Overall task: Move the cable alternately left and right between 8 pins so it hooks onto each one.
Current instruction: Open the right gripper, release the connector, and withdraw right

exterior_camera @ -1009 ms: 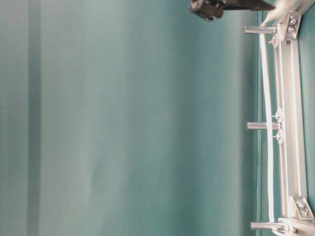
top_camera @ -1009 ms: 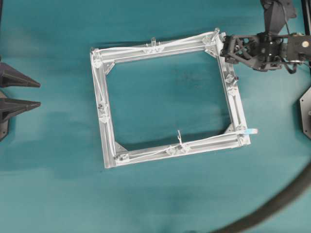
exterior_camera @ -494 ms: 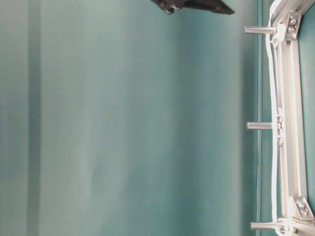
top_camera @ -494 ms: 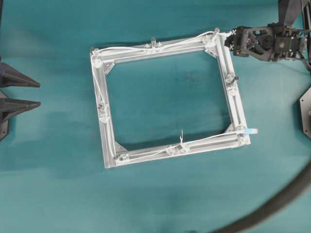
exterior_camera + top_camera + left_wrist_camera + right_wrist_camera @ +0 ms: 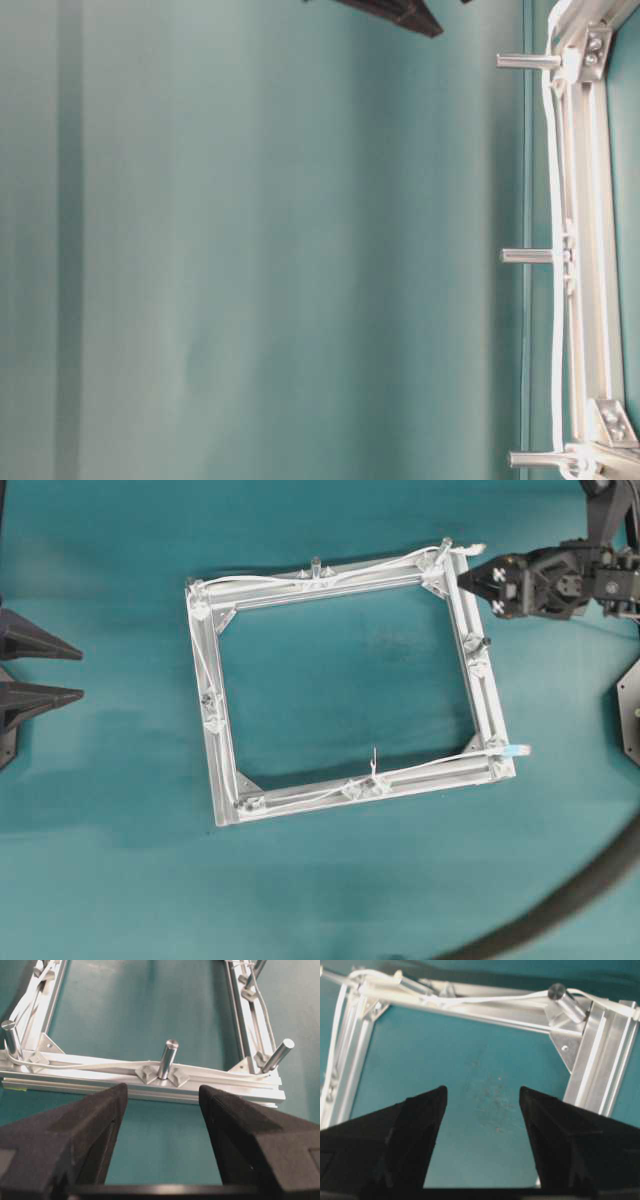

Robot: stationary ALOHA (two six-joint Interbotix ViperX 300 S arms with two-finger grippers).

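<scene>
The square silver frame [image 5: 480, 695] lies mid-table. The white cable [image 5: 262, 580] runs round its bars, weaving past the upright pins [image 5: 315, 564]; one plug end [image 5: 516, 750] sticks out at the lower right corner and the other end [image 5: 474, 548] lies at the upper right corner. My right gripper [image 5: 484, 580] hovers open just right of that corner, holding nothing. My left gripper [image 5: 78, 670] is open at the far left, apart from the frame. In the left wrist view my left gripper [image 5: 162, 1091] faces a pin [image 5: 168, 1057] with the cable [image 5: 90, 1064] beside it. In the right wrist view my right gripper [image 5: 482, 1090] sees the corner pin [image 5: 562, 997].
A thick dark hose [image 5: 560, 900] curves across the lower right of the table. A black base [image 5: 630, 710] sits at the right edge. The table-level view shows three pins [image 5: 527, 256] along one bar with the cable [image 5: 556, 330] in front of the middle one.
My right gripper has lifted beside the frame's upper right corner. The cable along the top bar has slackened and its end rests by the corner pin.
</scene>
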